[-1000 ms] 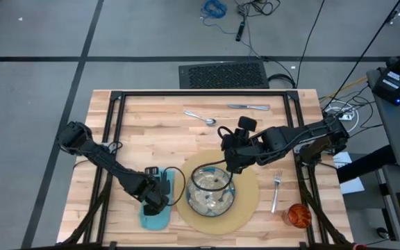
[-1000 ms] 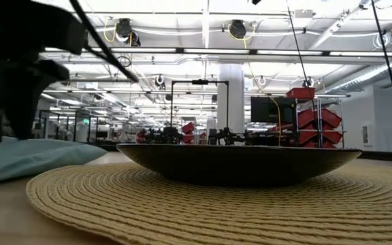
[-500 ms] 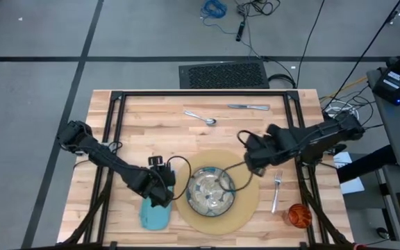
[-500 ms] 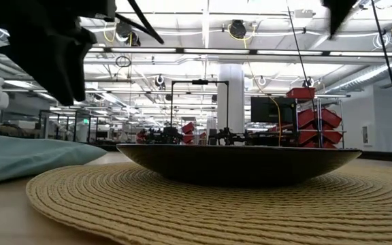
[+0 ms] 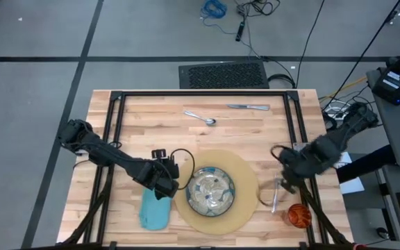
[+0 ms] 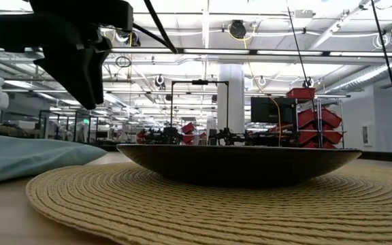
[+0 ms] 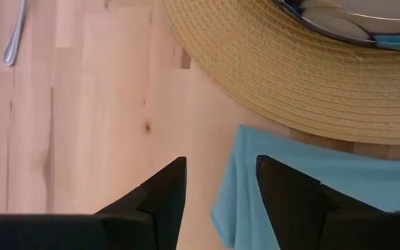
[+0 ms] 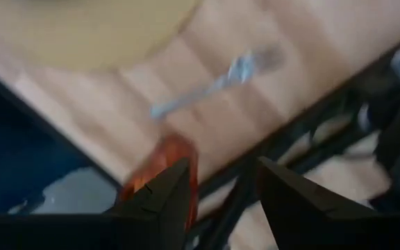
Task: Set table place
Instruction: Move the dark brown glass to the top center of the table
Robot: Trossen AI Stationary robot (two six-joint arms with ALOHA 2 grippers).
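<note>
While the plate [image 5: 211, 192] sits on the mat [image 5: 247, 203] with napkin [image 5: 154, 212], fork [image 5: 276, 195] and cup [image 5: 298, 215] beside it, knife [image 5: 248, 107] and spoon [image 5: 200, 117] wait at the desk's [image 5: 151, 125] far edge, both end effectors, left [image 5: 164, 186] and right [image 5: 284, 182], parted and empty.

The plate [image 5: 211, 192] sits on the mat [image 5: 245, 182]; napkin [image 5: 155, 213] left, fork [image 5: 275, 196] and cup [image 5: 298, 215] right, spoon [image 5: 201, 117] and knife [image 5: 248, 107] behind.

Overhead and table-level views, shared placemat [image 5: 248, 198]
</note>
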